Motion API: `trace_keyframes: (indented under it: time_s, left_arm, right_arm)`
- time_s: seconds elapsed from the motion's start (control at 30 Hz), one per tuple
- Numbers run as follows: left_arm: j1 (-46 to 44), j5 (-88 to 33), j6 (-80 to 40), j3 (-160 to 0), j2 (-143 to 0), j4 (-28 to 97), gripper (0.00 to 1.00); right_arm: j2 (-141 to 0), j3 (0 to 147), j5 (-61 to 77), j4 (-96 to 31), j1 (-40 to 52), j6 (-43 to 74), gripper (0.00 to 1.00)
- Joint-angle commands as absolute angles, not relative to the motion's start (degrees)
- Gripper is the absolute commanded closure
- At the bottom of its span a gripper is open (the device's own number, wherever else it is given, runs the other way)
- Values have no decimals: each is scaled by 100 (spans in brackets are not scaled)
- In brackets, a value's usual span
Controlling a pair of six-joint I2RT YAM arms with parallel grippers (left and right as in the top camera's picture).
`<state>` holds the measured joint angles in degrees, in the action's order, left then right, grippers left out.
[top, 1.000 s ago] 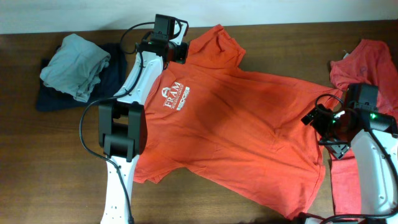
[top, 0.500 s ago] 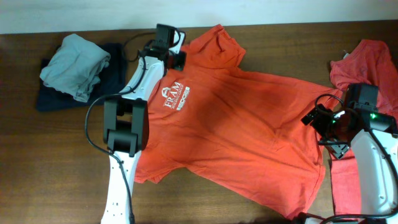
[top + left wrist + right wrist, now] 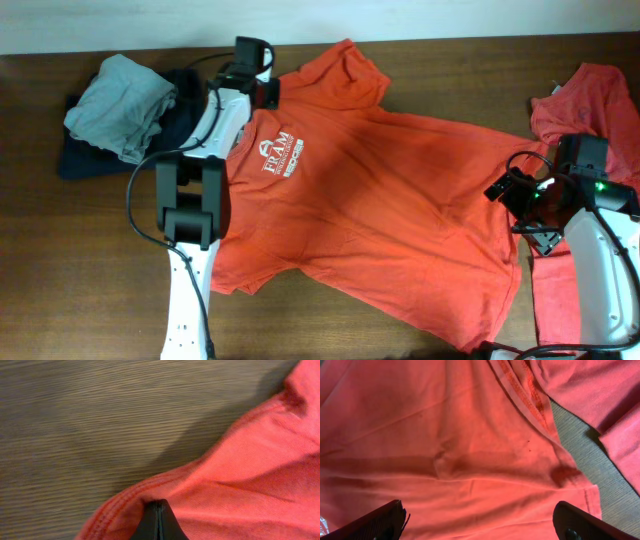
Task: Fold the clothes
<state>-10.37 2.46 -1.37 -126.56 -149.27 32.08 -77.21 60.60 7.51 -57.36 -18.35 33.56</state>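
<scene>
An orange-red T-shirt (image 3: 380, 200) lies spread face up on the wooden table (image 3: 60, 270), its white chest logo (image 3: 283, 155) near my left arm. At the shirt's far left edge, my left gripper (image 3: 262, 92) is shut on the fabric. In the left wrist view its closed fingertips (image 3: 157, 519) pinch a stitched hem of the shirt (image 3: 240, 460). My right gripper (image 3: 522, 208) hovers open over the shirt's right edge. The right wrist view shows the right gripper (image 3: 482, 520) with jaws wide apart above flat cloth (image 3: 445, 435). A second coral shirt (image 3: 590, 110) lies at the right.
A folded grey garment (image 3: 122, 105) rests on a dark navy one (image 3: 85, 160) at the back left, close to my left gripper. The second shirt (image 3: 600, 390) overlaps the table's right edge beside my right arm. Bare wood (image 3: 75, 420) shows beyond the hem.
My left gripper has moved left and slightly back, pulling the shirt's upper edge with it. The right arm has stayed still.
</scene>
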Motion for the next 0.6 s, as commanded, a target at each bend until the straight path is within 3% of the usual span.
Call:
trace_keyframes:
  time_s: [0.0,0.57]
  left_arm:
    - [-692,565,-386,-12637,-15098,3413,100]
    - [-259,539,-620,-12851,-15002,3817,100]
  right_arm:
    - [-7741,6152,681,-5739,-1848,3321,1]
    - [-7741,6152,681,-5739,-1848,3321,1]
